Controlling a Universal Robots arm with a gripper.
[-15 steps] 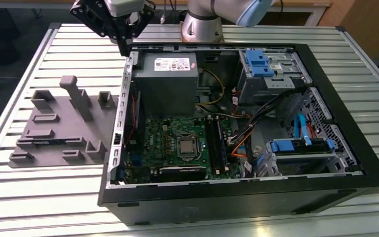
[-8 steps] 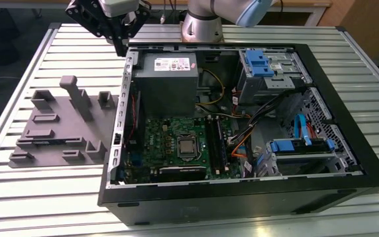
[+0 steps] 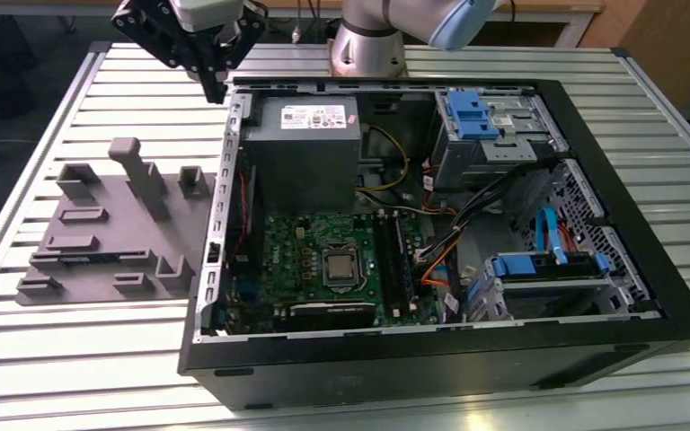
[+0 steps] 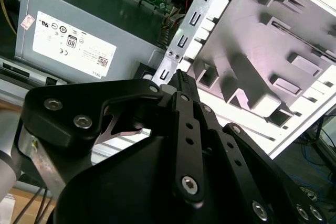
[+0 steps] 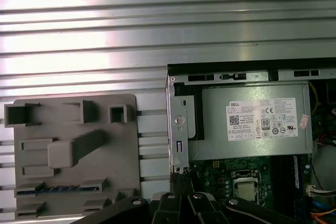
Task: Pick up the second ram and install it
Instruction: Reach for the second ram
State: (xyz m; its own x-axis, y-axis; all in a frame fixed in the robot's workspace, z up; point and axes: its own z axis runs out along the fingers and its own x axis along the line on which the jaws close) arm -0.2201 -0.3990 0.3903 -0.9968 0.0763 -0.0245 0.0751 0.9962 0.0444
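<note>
The grey holder tray (image 3: 105, 238) lies flat on the slatted tabletop (image 3: 82, 90), close to its edge at the exterior view's left. That sets its raised blocks and pockets face-up, where a part can be reached from above. I count one tray. In it is one blue-green stick, the second ram (image 5: 58, 188), lying on edge in a narrow pocket near the tray's front edge. The pocket walls hold it upright with its long top edge exposed, so it looks ready for lifting. It is not yet picked up.

The single gripper (image 3: 213, 88) hangs over the tabletop, between the tray's far corner and the far left corner of the computer case (image 3: 639, 197). It is well apart from the ram. Its two fingers point straight down and seem pressed together with nothing between them.

One case lies on its side with the panel off, covering the middle of the tabletop and its side at the exterior view's right. This turns the one motherboard (image 3: 291, 260) upward for installing from above. Inside I count one grey power supply (image 3: 301, 144) at the far end, one processor socket (image 3: 341, 265) and two blue drive brackets (image 3: 477, 115). The black memory slots (image 3: 391, 265) run beside the socket. I cannot tell how many there are, nor whether any is filled.
</note>
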